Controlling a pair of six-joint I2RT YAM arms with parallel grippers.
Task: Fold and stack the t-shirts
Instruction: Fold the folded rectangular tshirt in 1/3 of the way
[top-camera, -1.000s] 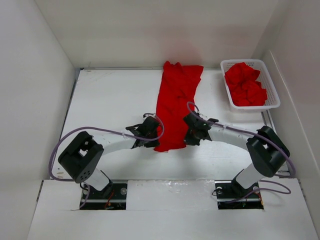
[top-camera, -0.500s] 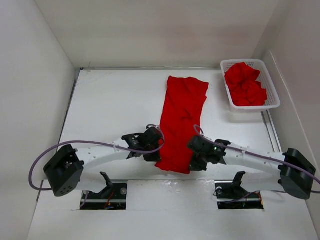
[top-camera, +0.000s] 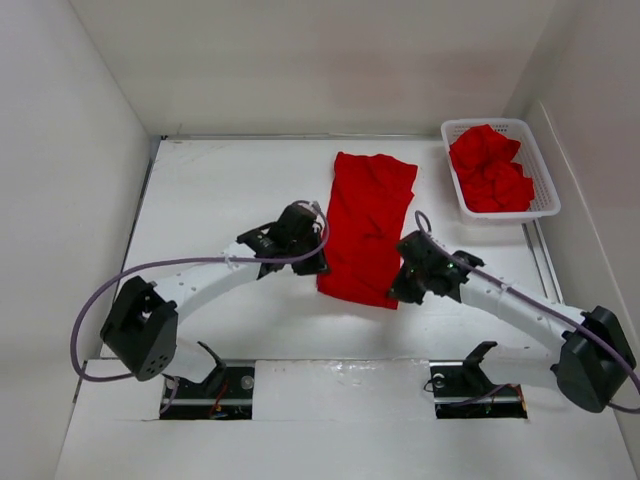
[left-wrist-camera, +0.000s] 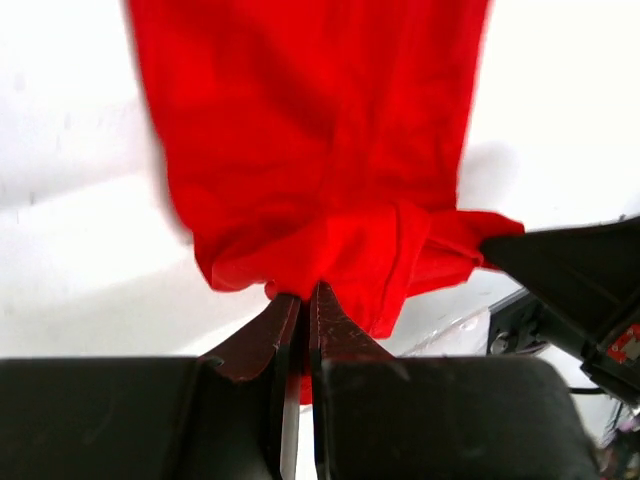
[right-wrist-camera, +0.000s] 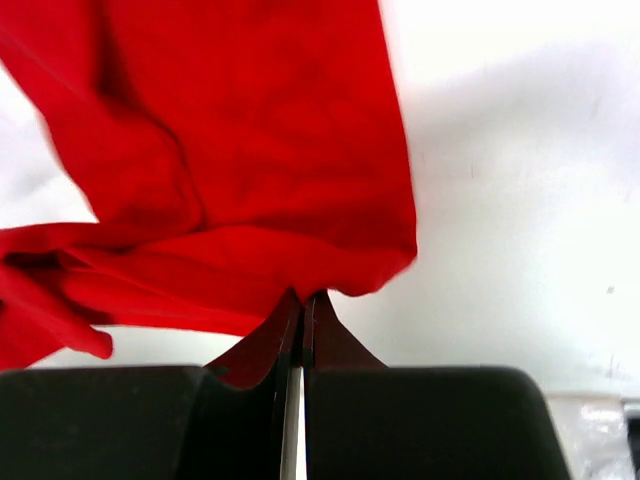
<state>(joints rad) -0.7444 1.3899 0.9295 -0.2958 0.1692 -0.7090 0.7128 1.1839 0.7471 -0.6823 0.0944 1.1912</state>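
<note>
With the red t-shirt (top-camera: 366, 215) laid lengthwise at the middle of the bench (top-camera: 220, 190), its near corners are clamped by the left hand (top-camera: 316, 266) and the right hand (top-camera: 398, 292), and these are best carried level toward the far hem so the fold lands square.

The shirt (right-wrist-camera: 250, 170) is pinched at its near edge by the right gripper (right-wrist-camera: 302, 305), whose jaws are pressed together. White table (right-wrist-camera: 520, 220) is seen to its right.

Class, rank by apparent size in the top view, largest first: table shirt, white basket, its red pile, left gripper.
Largest: shirt on the table, then white basket.
Then: red pile in the basket.
Smallest: left gripper.
</note>
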